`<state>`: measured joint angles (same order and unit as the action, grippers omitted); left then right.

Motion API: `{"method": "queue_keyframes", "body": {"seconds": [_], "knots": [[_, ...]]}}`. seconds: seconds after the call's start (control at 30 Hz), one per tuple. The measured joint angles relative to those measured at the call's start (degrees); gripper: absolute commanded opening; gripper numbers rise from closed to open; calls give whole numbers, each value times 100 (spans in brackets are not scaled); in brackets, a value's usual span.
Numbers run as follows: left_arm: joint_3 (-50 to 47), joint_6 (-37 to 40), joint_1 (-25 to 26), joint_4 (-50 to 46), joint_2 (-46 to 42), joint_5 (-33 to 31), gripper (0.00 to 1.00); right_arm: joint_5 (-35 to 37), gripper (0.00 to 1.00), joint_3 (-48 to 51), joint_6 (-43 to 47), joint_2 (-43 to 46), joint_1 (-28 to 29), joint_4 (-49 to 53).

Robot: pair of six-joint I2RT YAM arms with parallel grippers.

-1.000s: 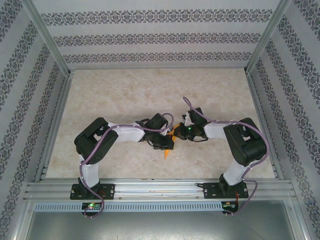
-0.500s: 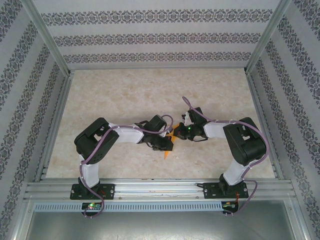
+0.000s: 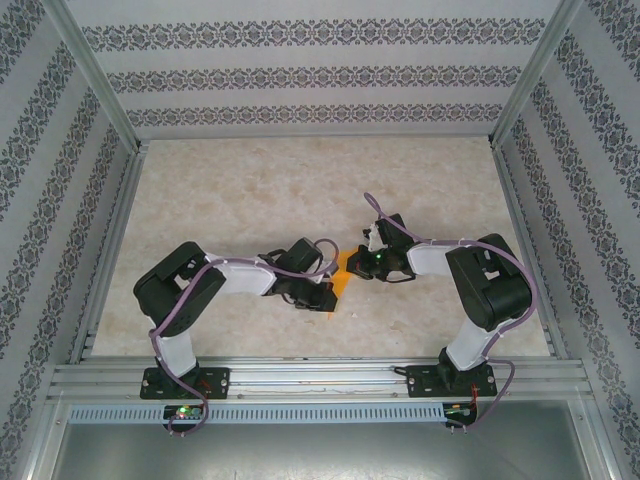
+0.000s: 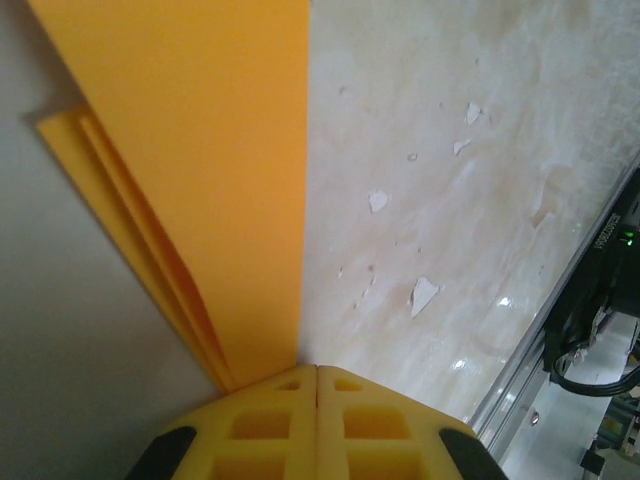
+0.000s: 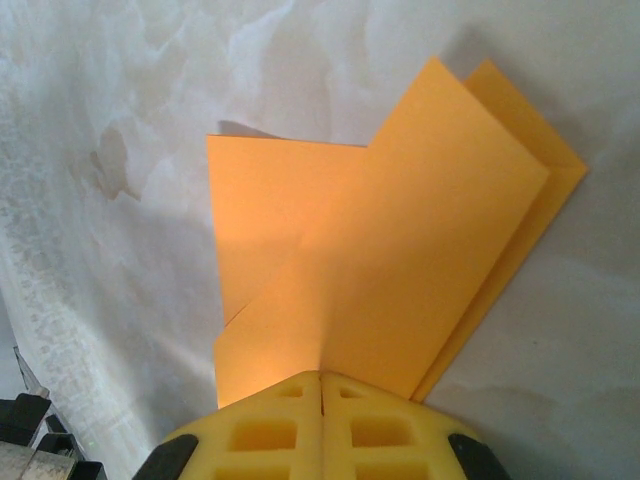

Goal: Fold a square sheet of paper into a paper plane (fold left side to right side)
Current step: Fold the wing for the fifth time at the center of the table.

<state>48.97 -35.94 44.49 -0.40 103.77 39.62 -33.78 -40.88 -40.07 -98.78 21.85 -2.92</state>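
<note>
Left gripper (image 4: pixel 317 372) is apparently sliding along the fold of the paper plane (image 5: pixel 400 260) while right gripper presses the paper down; the next move requires pressing further along the crease.

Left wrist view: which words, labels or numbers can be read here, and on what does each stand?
No text here is readable.
black part at the right edge: small white lettering, too blurred to read.
orange paper: plain, no marks.

From above and behind the arm bases (image 3: pixel 185 382), looking down on the whole table (image 3: pixel 300 190) – far off. From each wrist, close and low, both onto the same folded paper (image 5: pixel 380 260) mid-table
</note>
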Motion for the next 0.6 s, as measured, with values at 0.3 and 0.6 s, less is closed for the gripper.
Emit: {"method": "queue_keyframes", "body": {"seconds": [0.3, 0.6], "knots": [[-341, 149, 9, 4, -260, 70, 0, 2, 0, -37, 7, -7, 0, 74], [-680, 146, 17, -162, -623, 26, 0, 2, 0, -37, 26, -7, 0, 76]]}}
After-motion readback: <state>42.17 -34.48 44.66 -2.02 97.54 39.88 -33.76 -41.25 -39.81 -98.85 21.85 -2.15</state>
